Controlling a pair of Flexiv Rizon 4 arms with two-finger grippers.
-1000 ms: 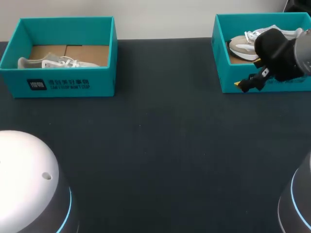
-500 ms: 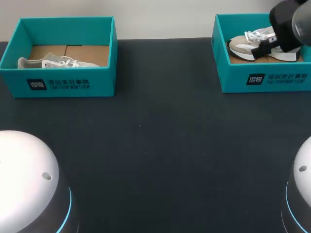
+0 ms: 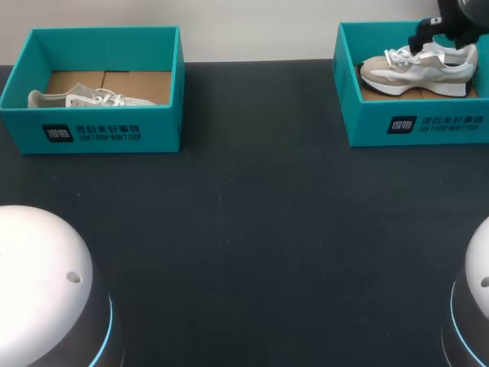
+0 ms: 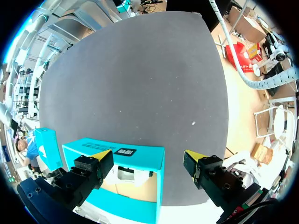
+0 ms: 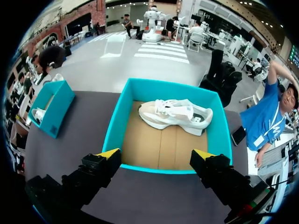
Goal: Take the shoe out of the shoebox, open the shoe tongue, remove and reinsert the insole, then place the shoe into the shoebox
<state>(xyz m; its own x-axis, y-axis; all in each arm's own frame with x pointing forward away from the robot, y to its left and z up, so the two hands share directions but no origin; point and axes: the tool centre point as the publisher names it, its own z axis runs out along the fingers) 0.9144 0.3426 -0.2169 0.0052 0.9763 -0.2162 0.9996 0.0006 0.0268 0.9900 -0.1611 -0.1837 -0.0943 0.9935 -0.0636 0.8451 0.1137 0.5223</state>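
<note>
right gripper (image 5: pixel 156 154), spread empty, shifted over shoebox (image 5: pixel 115 126) | shoe (image 5: pixel 175 115) inside | left gripper (image 4: pixel 146 155) spread empty

Our left gripper (image 4: pixel 145 157), a chunky black two-finger thing with bright yellow tips, has its fingers spread wide apart. Same deal with our right gripper (image 5: pixel 156 155): black fingers, yellow tips, wide apart. In the head view, our left arm (image 3: pixel 42 283) shows as a rounded white shell with a glowing blue ring at the near left. Our right arm (image 3: pixel 474 306) has a matching shell at the near right, and its black wrist (image 3: pixel 452 19) pokes in at the far right corner.
</note>
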